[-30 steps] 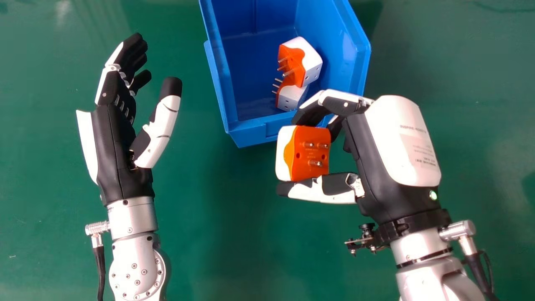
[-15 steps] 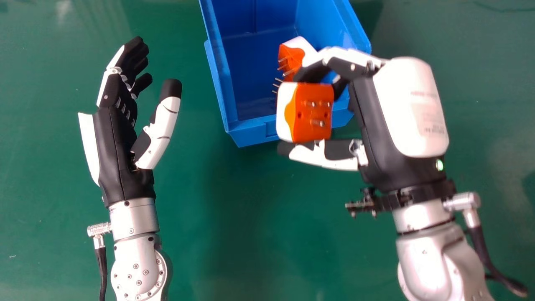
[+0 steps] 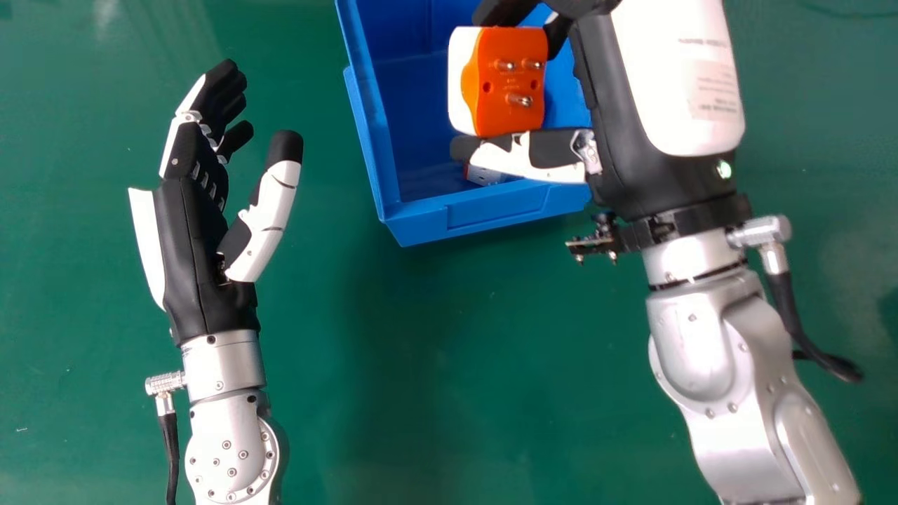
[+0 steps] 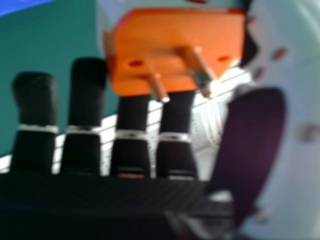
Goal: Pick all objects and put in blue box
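My right hand (image 3: 652,105) is over the right part of the blue box (image 3: 484,214), its fingers and thumb closed on an orange and white plug adapter (image 3: 511,81) whose pins face up. In the right hand view the adapter (image 4: 175,45) sits between the thumb and fingers of my right hand (image 4: 250,145). Below the thumb, part of another adapter (image 3: 485,175) shows inside the box by its near wall. My left hand (image 3: 200,231) is left of the box, open and holding nothing.
Green table surface (image 3: 393,365) lies in front of the box and around both arms. The box's left wall (image 3: 368,126) stands between my left hand and the held adapter.
My right hand has carried the adapter away from the robot, from in front of the box's near wall to over the box, covering one adapter there. The left hand has barely shifted.
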Controlling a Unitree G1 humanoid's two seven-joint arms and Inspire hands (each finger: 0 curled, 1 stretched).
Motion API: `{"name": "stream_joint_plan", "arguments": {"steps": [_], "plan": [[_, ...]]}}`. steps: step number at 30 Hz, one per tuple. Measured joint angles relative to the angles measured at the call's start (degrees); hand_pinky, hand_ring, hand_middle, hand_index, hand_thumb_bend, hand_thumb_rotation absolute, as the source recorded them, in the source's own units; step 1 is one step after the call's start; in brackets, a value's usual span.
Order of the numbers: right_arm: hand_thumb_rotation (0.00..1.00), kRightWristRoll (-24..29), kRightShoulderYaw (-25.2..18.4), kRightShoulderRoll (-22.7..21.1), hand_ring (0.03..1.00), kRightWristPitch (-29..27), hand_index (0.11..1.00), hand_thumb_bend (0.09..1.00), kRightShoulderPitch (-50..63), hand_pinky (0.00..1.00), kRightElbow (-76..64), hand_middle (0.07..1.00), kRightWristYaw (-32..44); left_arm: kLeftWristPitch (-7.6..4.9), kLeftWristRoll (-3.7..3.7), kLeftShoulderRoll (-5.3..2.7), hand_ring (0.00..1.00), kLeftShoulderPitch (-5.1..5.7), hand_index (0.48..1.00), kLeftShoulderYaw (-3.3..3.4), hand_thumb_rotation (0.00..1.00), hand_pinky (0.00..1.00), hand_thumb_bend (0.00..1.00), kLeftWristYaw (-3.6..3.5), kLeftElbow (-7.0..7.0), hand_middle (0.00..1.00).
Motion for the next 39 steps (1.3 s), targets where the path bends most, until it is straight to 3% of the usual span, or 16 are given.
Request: {"name": "stream_joint_plan", "arguments": {"steps": [10, 15, 20, 39], "plan": [[0.00, 0.0, 2.0, -0.4, 0.427, -6.1, 0.513, 0.491, -15.3, 0.30, 26.4, 0.542, -9.6, -0.07, 0.50, 0.38, 0.85, -1.29, 0.806, 0.06, 0.49, 0.82, 0.64, 0.21, 1.09, 0.84], [0.00, -0.3, 4.8, -0.8, 0.433, -10.8, 0.506, 0.493, -24.9, 0.31, 45.8, 0.533, -16.6, -0.34, 0.52, 0.46, 0.85, -1.68, 0.806, 0.07, 0.49, 0.82, 0.64, 0.25, 1.36, 0.84], [0.00, -1.5, 8.1, -0.6, 0.436, -12.1, 0.500, 0.494, -31.2, 0.31, 59.3, 0.532, -22.2, -0.46, 0.52, 0.61, 0.85, -1.73, 0.806, 0.11, 0.49, 0.83, 0.64, 0.35, 1.34, 0.84], [0.00, -1.6, 14.2, 0.0, 0.452, -14.4, 0.501, 0.495, -35.3, 0.32, 72.1, 0.533, -28.1, -0.46, 0.67, 0.76, 0.85, -1.75, 0.807, 0.06, 0.49, 0.83, 0.64, 1.22, 1.34, 0.84]]}}
